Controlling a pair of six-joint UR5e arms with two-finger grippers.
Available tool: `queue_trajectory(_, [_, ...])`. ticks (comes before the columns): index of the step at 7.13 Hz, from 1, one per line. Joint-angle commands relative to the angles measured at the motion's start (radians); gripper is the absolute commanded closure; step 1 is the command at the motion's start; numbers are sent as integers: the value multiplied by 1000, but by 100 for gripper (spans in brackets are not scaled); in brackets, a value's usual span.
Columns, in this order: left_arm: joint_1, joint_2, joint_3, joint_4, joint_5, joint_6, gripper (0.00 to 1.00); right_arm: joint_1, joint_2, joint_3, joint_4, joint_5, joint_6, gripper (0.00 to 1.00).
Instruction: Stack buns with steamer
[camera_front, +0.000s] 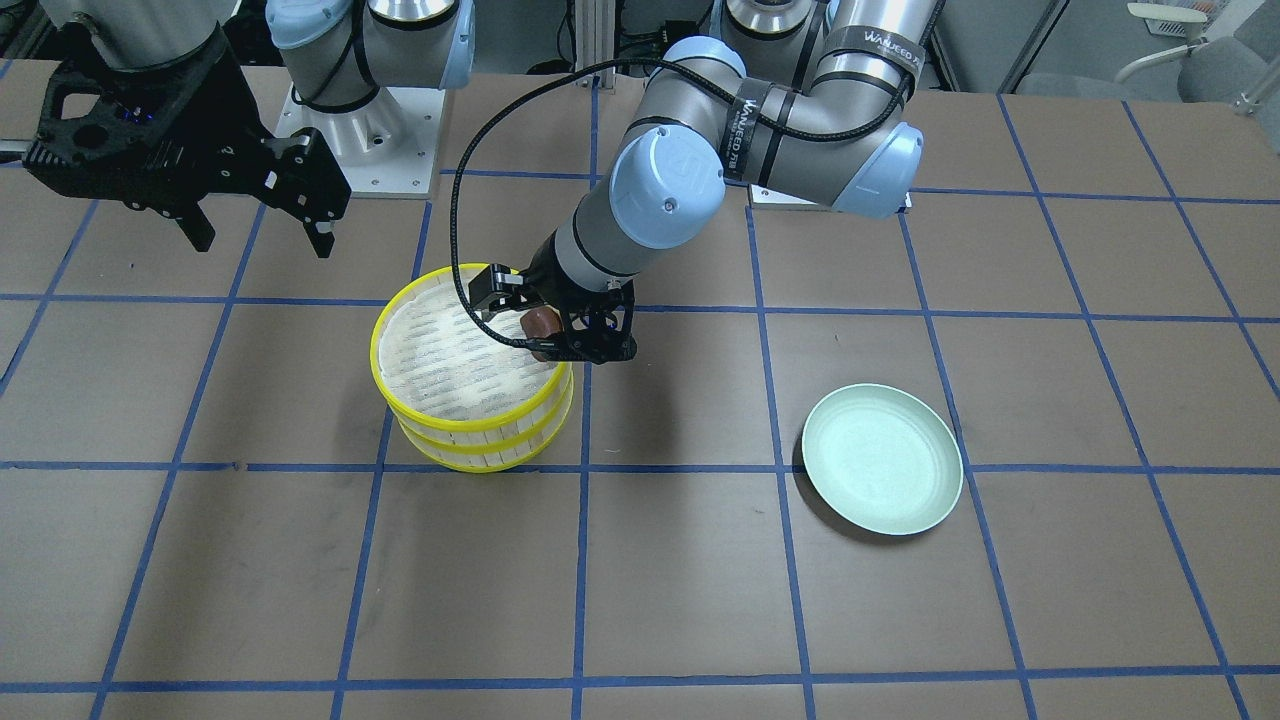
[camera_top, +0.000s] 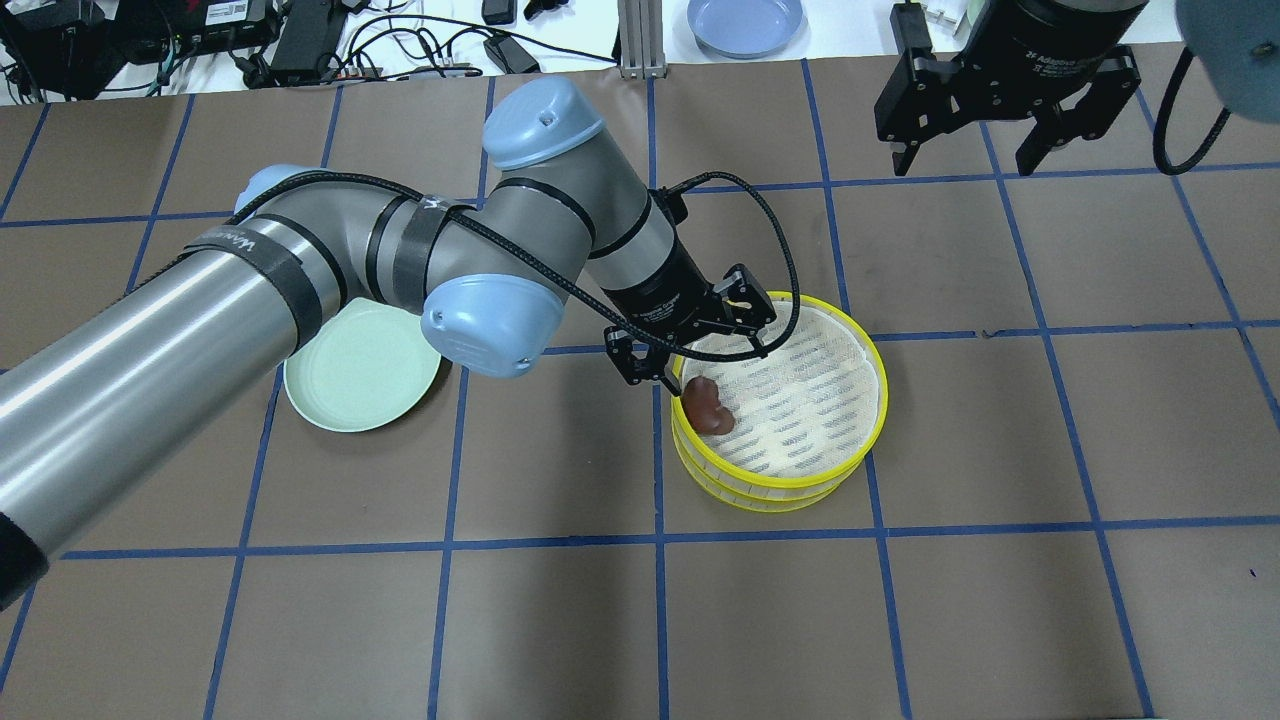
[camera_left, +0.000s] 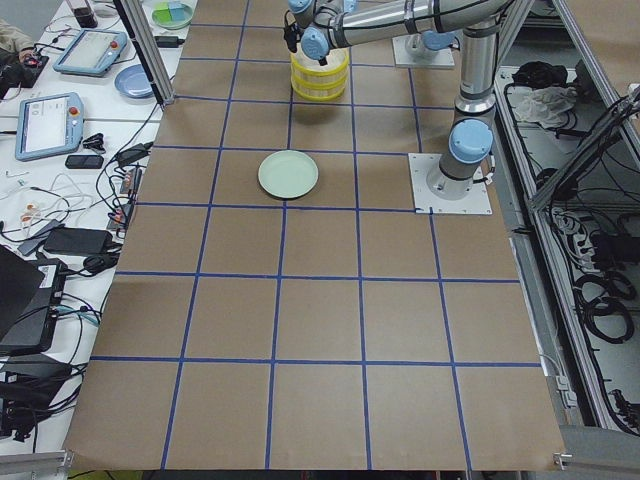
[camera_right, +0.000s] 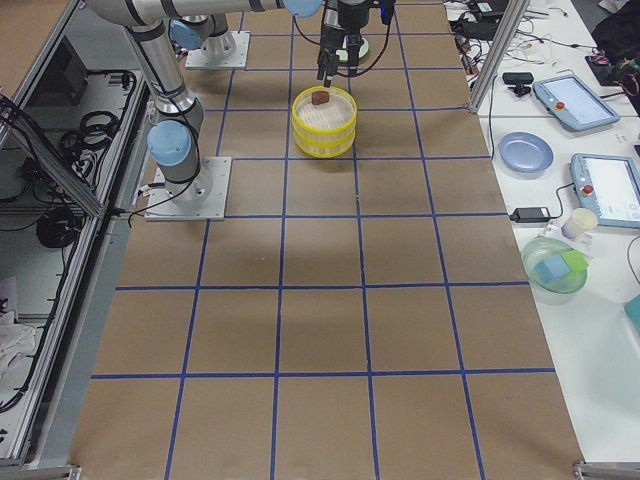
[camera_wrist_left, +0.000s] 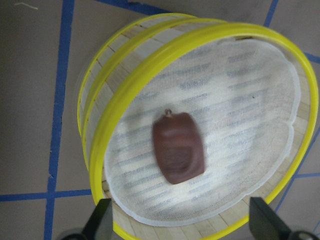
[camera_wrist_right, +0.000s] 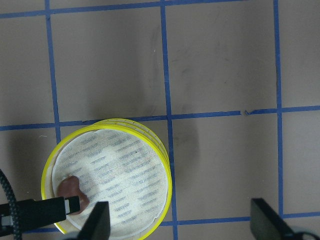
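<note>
The dark reddish-brown bun lies on the white cloth liner of the top tier of the yellow-rimmed steamer, near its rim. It also shows in the overhead view. My left gripper hangs just above the bun, open, its fingers wide apart and clear of the bun. The steamer is two tiers stacked. My right gripper is open and empty, held high and away from the steamer. The cream-white bun is not in view.
A pale green plate lies empty on the table on my left side, under the left arm; it also shows in the front view. A blue plate sits on the bench beyond the table. Blue tape lines grid the brown tabletop.
</note>
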Motion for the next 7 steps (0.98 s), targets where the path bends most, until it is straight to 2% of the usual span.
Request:
queue_trajectory(1, [62,33,14,-5,178,15,0,0,0,0,0,1,0,0])
queue_trajectory(2, [95,57,46,-16,225,13,0,0,0,0,0,2,2,0])
queue_trajectory(3, [125,77,101,-76,339,24,0,0,0,0,0,2,2,0])
queue_trajectory(4, [139,109,138,-103,418,141,0,0,0,0,0,2,2,0])
queue_trajectory(5, [178,152,158,-129,457,203,0,0,0,0,0,4,2,0])
queue_trajectory(6, [218,195,162,-166,501,345,0,0,0,0,0,4,2,0])
queue_trajectory(7, [258,230,163,-204,505,437,0,0,-2,0,0,4,2,0])
